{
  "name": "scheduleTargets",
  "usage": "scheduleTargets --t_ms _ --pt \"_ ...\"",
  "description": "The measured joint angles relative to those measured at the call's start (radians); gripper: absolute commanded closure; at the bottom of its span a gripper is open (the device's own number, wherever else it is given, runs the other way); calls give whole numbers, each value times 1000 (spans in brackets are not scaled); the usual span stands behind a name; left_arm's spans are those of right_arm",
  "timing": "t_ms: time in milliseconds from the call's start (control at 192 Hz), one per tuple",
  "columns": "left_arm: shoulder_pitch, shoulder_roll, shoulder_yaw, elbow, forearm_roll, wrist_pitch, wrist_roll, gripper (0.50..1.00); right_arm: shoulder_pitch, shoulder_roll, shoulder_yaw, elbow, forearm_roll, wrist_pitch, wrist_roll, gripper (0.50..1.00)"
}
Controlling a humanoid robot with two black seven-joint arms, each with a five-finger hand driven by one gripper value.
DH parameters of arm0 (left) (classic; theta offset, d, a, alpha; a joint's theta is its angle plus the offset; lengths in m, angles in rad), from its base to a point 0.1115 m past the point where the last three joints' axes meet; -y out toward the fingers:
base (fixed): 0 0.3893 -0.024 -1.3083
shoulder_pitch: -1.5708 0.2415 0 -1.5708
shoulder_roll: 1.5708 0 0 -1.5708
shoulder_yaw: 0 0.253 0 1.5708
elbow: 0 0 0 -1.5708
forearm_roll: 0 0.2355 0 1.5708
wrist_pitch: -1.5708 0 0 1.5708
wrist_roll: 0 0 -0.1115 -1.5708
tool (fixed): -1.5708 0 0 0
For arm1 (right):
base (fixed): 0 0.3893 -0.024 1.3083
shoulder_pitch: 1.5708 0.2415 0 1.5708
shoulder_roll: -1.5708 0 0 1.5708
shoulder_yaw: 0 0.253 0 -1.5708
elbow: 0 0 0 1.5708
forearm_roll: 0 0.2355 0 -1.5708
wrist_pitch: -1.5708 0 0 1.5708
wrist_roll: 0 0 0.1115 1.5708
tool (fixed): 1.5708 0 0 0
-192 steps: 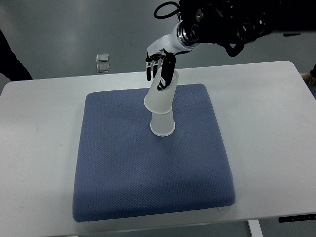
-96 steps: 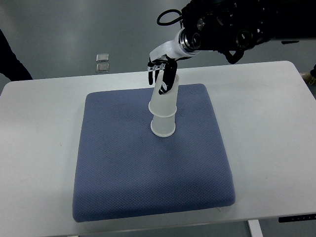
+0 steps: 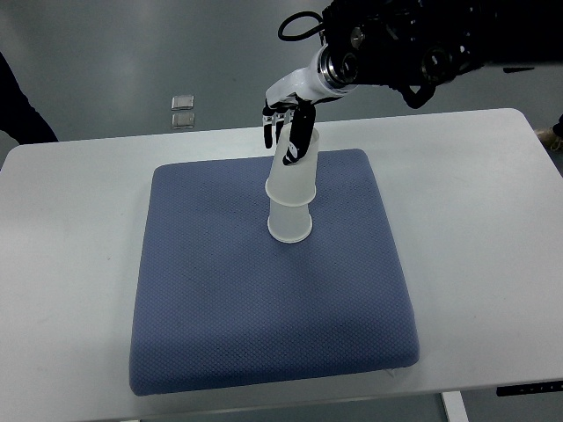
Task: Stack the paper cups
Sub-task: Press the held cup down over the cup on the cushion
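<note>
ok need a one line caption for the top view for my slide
Right hand grips the upper paper cup, seated over the lower cup on a blue pad.

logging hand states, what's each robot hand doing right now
Right robot hand: shut on the upper white paper cup.
Left robot hand: not in view.

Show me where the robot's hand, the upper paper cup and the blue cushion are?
right hand (image 3: 286,119): top view, on the fingers at the cup's top.
upper paper cup (image 3: 293,176): top view, on its side wall.
blue cushion (image 3: 229,299): top view, on bare fabric.
</note>
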Motion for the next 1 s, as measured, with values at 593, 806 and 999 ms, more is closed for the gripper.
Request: scheduleTargets --t_ms 593,806,999 --pt "0 0 0 -7 0 0 0 500 -21 0 -4 -10 -4 -38 2 791" --pt "0 0 -1 -8 0 0 0 500 -38 0 -4 -12 -4 -54 4 791" --pt "0 0 -1 -7 0 0 0 500 -56 0 -4 -14 -4 -69 6 789"
